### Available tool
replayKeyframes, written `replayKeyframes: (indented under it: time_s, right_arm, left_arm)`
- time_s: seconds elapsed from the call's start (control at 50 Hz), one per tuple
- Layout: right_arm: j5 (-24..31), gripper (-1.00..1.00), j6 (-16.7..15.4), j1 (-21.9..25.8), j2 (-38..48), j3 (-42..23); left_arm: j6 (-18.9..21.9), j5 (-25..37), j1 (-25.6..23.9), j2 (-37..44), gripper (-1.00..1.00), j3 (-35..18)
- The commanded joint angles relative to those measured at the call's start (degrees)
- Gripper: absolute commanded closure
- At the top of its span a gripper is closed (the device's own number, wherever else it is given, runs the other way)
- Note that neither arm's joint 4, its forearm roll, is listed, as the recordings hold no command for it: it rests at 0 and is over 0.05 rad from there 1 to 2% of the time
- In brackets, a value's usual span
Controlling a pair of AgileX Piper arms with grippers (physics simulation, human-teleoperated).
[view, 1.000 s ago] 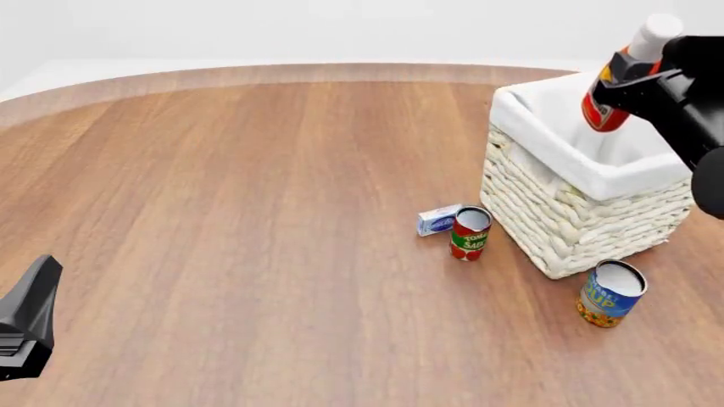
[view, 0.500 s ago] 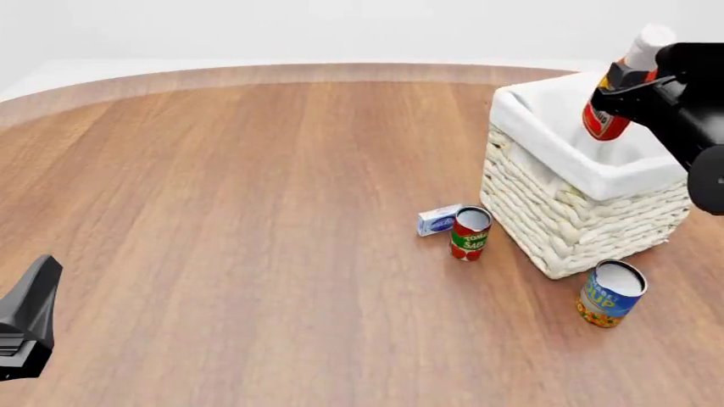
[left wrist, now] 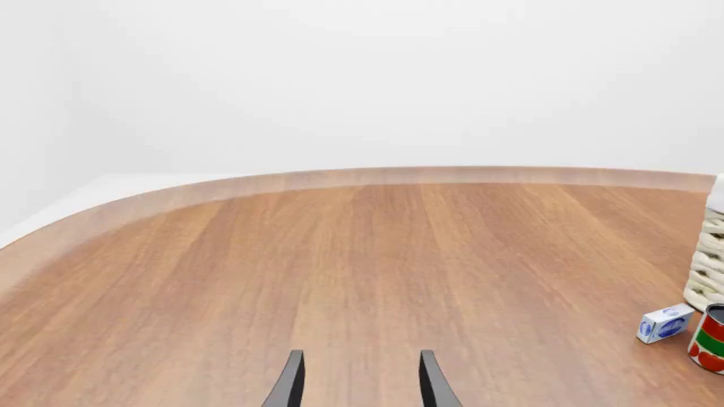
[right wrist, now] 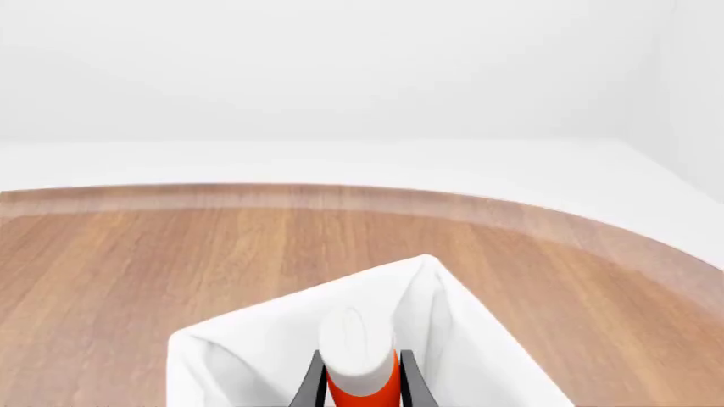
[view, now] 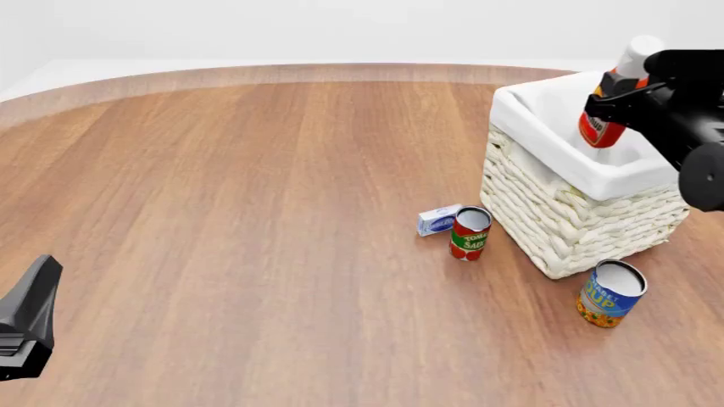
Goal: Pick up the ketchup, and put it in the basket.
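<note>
The ketchup (view: 605,123) is a small red bottle with a white cap, tilted, held over the inside of the white wicker basket (view: 565,212). My right gripper (view: 616,97) is shut on the bottle just below its cap. In the right wrist view the ketchup (right wrist: 358,356) sits between the fingers, with the basket's white liner (right wrist: 249,356) beneath it. My left gripper (view: 34,314) rests at the table's near left; the left wrist view shows its fingers (left wrist: 288,386) apart and empty.
A red-and-green tomato sauce can (view: 470,233) and a small blue-white box (view: 438,219) stand left of the basket. A blue-and-yellow can (view: 611,292) stands in front of it. The can (left wrist: 710,339) and box (left wrist: 664,323) also show in the left wrist view.
My right gripper has lowered the ketchup a little and shifted it slightly left, deeper over the basket's opening. The left arm has not moved.
</note>
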Motion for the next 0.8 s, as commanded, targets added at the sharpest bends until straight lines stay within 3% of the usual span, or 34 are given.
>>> replayKeyframes:
  time_s: [0.02,0.8]
  right_arm:
    - [0.8,1.0,0.4,0.3,1.3,-1.5]
    - [1.5,1.0,0.1,-0.6,3.5,-1.9]
  left_arm:
    - [0.0,0.0,0.0,0.0,-1.0,0.0]
    - [0.0,0.0,0.0,0.0,-1.0,0.0]
